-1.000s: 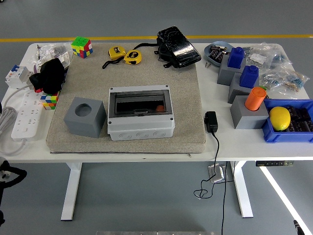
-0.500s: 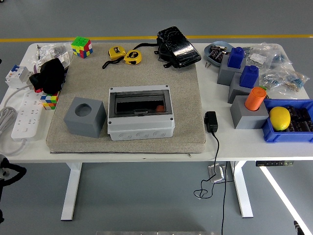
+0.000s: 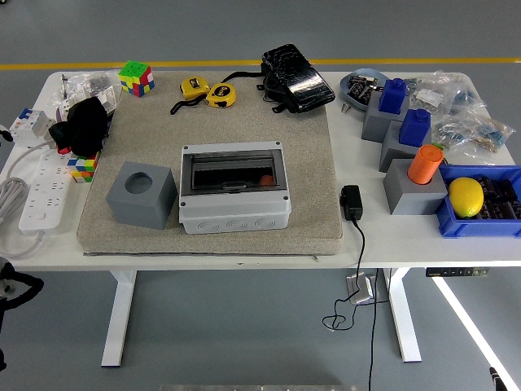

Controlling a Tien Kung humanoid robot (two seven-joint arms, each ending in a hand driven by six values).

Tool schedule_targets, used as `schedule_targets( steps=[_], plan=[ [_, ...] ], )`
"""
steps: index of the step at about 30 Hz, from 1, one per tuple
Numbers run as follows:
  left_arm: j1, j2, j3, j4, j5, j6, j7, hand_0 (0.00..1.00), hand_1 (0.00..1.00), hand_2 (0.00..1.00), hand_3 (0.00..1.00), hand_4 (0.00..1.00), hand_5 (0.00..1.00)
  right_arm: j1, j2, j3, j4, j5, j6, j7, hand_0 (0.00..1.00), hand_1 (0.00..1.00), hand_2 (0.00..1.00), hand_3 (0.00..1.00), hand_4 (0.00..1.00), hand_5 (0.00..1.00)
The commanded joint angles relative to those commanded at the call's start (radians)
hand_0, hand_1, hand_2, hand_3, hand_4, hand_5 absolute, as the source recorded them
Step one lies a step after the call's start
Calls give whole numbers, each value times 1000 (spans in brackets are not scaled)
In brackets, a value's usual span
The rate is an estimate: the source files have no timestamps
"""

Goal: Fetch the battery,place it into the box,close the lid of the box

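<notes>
Looking down over the white table (image 3: 391, 236), I see only a dark part of my left arm, low at the picture's left edge below the tabletop, and dark fingertips of my left hand higher up at that edge, beside the white device. The left hand (image 3: 15, 287) shows there too dimly for me to tell how it is set, and it holds nothing I can make out. My right hand is out of sight altogether.

The box (image 3: 234, 189) sits in the middle of the grey mat (image 3: 309, 147), a grey enclosure with a dark see-through lid (image 3: 232, 173). The lid looks to be lying down over the opening, though I cannot be sure it is latched. A small orange thing (image 3: 266, 180) shows through it at the right end.

The battery is not easy to pick out. Dark cylinders that I take for batteries (image 3: 498, 195) lie in the blue bin (image 3: 456, 224) at the right edge, just beside the yellow lemon (image 3: 466, 196). More of the same seem to lie in the round dish (image 3: 352, 80) at the far side.

I judge a battery to be stiff, dense for its bulk and smooth-skinned, so it will roll and slip if pinched at the ends. I should take it across the middle of its barrel, thumb against two fingers, and lift it clear of its neighbours. The lid looks like light, stiff plastic, best moved by its front edge.
</notes>
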Motion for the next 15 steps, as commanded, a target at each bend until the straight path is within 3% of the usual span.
schedule_targets(
  steps=[5, 6, 15],
  plan=[
    [0, 0, 4, 9, 3, -83, 16, 353, 509, 404, 511, 998, 895, 3, -2, -3, 0, 1, -1, 0, 814, 765, 747, 792, 998, 998],
    [-1, 1, 4, 8, 11, -89, 21, 998, 998, 998, 998, 998, 998, 3, -2, -3, 0, 1, -1, 0, 814, 764, 747, 793, 998, 998],
    [2, -1, 0, 9, 18, -75, 14, 998, 998, 998, 998, 998, 998, 0, -3, -3, 0, -1, -1, -1, 814, 763, 747, 792, 998, 998]
  ],
)
